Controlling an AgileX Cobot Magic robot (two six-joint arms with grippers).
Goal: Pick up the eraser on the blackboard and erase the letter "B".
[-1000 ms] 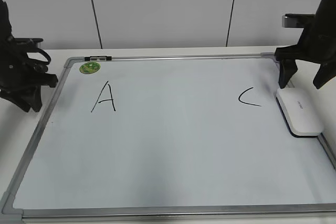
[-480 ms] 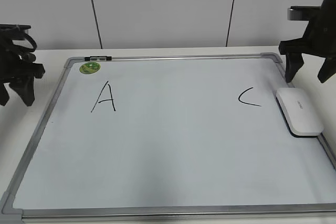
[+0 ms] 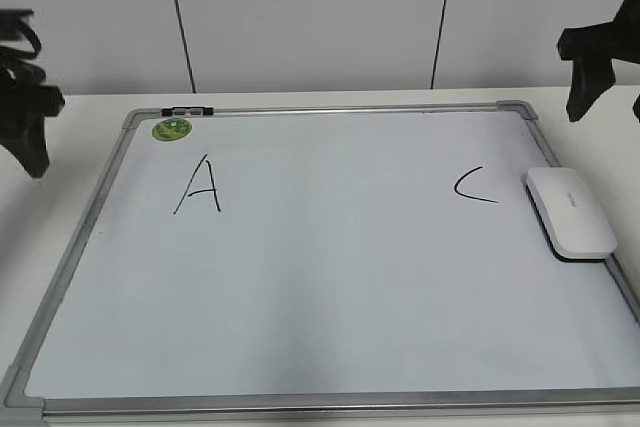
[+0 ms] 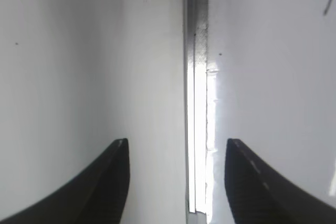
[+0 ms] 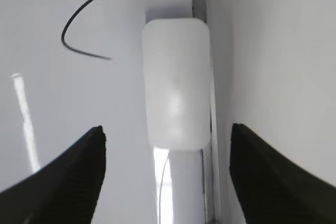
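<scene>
At the worktop's left edge the left gripper hangs with its jaws apart and empty, looking down on the silver frame of the blackboard, far from anything it could take. Moving right across the board, a black "A" stands near the far-left corner beside a small green magnet, then a wide bare stretch where no "B" can be seen, then a "C". Just right of that lies the eraser, flat on the board against its right frame, its long axis running along that edge from far to near. The right gripper hovers above it with jaws wide apart and empty, the eraser centred between them in the wrist view. So the right arm is plainly the nearer, and its jaws would likely close across the short sides.
</scene>
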